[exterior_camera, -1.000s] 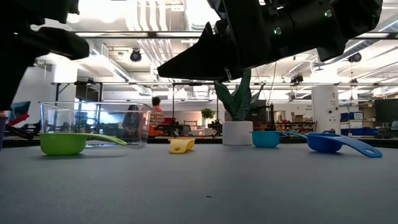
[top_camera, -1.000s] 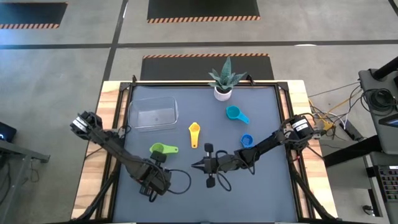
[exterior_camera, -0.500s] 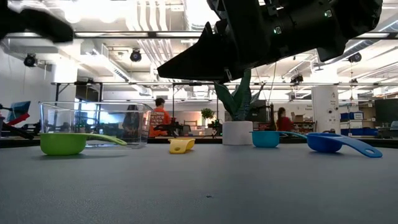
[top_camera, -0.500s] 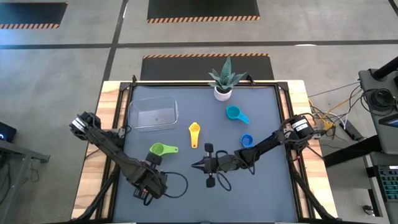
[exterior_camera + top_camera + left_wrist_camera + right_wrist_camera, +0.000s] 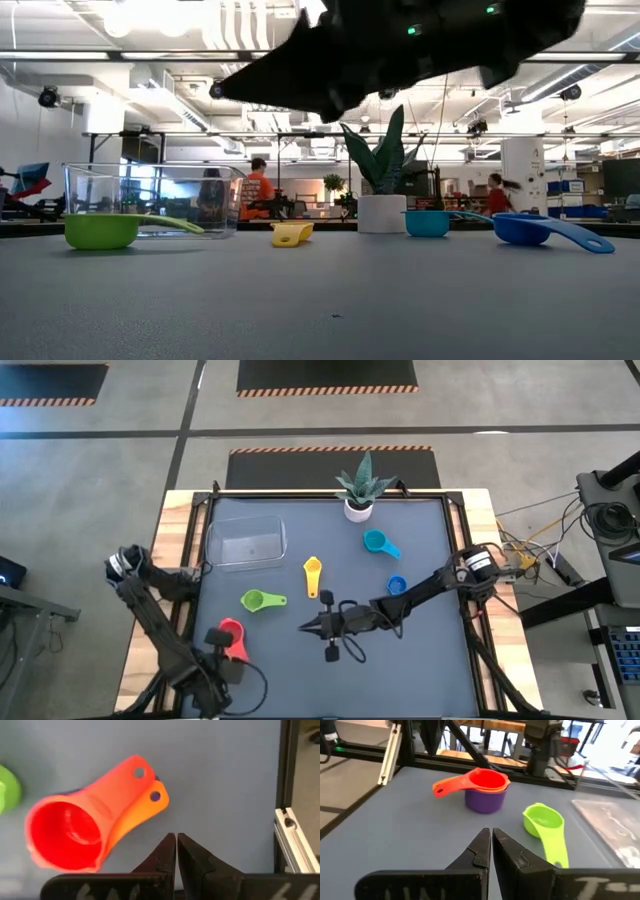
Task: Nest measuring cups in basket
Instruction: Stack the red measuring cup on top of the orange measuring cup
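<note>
Left arm withdrawn toward the table's near-left corner, uncovering the stacked cups.

Left gripper (image 5: pixel 176 851), clenched and empty, sits just beside the red cup (image 5: pixel 231 637), nested with orange and purple. Right gripper (image 5: pixel 491 846), clenched, points at it; approach level, fingers released, before carrying to the basket (image 5: pixel 246 544).

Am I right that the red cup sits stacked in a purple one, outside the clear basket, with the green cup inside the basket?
Not quite: the green cup lies on the mat, outside the basket, as the high view shows. The rest holds: the red cup is stacked in the purple one, outside the basket.
</note>
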